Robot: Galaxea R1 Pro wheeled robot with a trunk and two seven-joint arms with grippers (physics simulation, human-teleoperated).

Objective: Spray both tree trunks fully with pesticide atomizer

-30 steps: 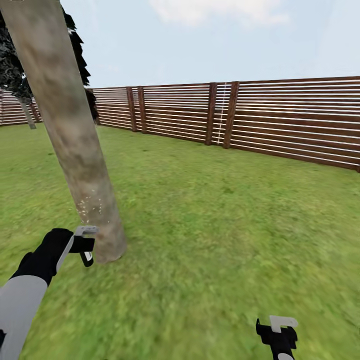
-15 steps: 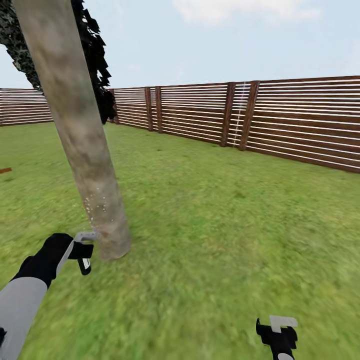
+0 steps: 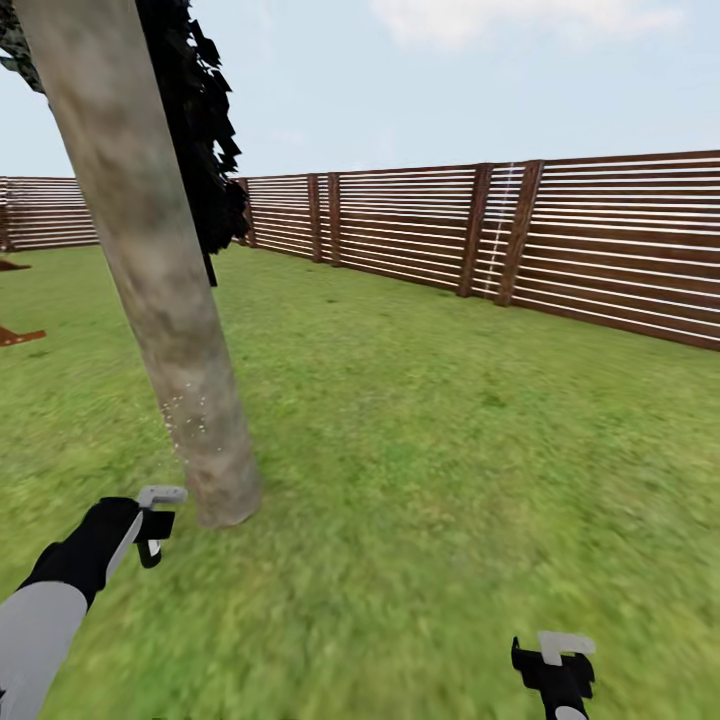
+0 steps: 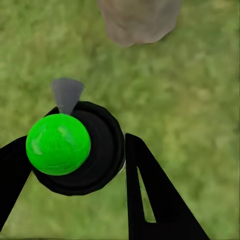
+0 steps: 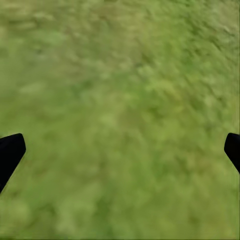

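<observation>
One tree trunk (image 3: 165, 300), thick and mottled grey-beige, leans across the left of the head view, with whitish pesticide specks (image 3: 188, 415) low on it. Its base also appears in the left wrist view as the tree trunk (image 4: 137, 20). My left gripper (image 3: 152, 528) hangs just left of the trunk's base, a short gap away. It is shut on the pesticide atomizer (image 4: 75, 150), a small round black bottle whose top looks bright green here, with a grey nozzle toward the trunk. My right gripper (image 3: 555, 670) is low at the right over grass, open and empty, its fingertips (image 5: 10, 152) wide apart.
Green lawn (image 3: 450, 450) spreads around the trunk. A brown slatted fence (image 3: 560, 240) runs along the back and right. A black narrow cypress (image 3: 205, 150) stands behind the trunk. Brown pieces (image 3: 18, 335) lie at the far left edge.
The whole view has shifted right as the camera turned left. My left gripper with the atomizer has dropped lower and drawn back from the trunk. The right gripper has stayed put.
</observation>
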